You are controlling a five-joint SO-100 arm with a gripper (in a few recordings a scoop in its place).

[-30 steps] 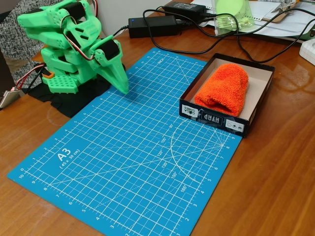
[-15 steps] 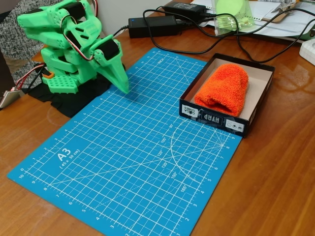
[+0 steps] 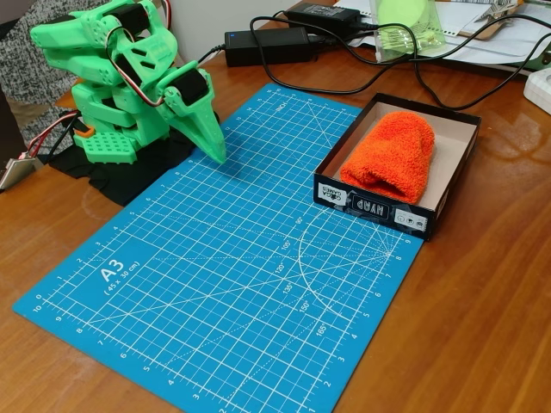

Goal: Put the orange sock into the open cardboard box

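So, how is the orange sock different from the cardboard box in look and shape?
The orange sock is bright and fluffy, while the cardboard box is black outside, with white labels, and plain beige inside. The sock is a soft, rounded bundle; the box is a stiff, shallow rectangle with straight walls. The sock lies inside the box, and the box rests partly on the blue cutting mat. Both lie lengthwise in the same direction.

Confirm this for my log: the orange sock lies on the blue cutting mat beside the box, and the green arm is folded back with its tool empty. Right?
Not quite. In the fixed view the orange sock lies inside the open cardboard box, not on the blue cutting mat. The rest holds: the green arm is folded back with its tool empty.
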